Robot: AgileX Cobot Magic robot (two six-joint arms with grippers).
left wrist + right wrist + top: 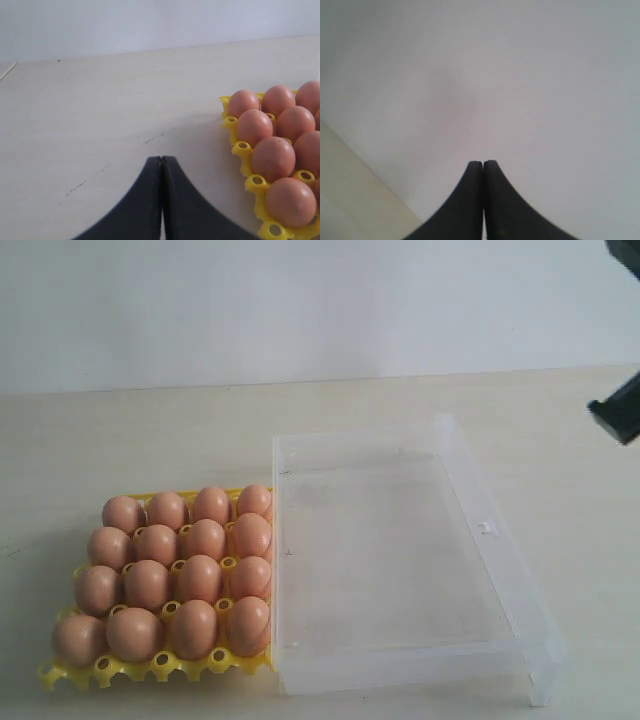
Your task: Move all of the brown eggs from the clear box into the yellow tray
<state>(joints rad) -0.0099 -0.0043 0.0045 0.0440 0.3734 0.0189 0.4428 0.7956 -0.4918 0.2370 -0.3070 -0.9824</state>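
The bench [150, 440] carried everything, and the clear box [390, 560] took up most of its middle and right. The box lay flat and open-topped, with no egg inside it; only its small latch tab [487, 528] marked the far-right wall. Its left wall sat right against the yellow tray [150, 670], an arrangement that, I judged, kept each carry between the two short.

The tray sat left of the box. The brown eggs [200, 578] filled it four by four, one upright in each cup, so that the pegs kept them from rolling or knocking together. With every cup taken and the box bare, the task looked finished.

The left tool [161, 162] hung low over bare bench, near the tray's outer corner but apart from it. Its jaws were pressed fully together, holding and touching nothing. The right tool [483, 165] was likewise closed tight and empty, aimed at the pale wall [520, 75]. Only a dark piece of the right arm [618, 412] showed at the exterior view's edge, well clear of the box.
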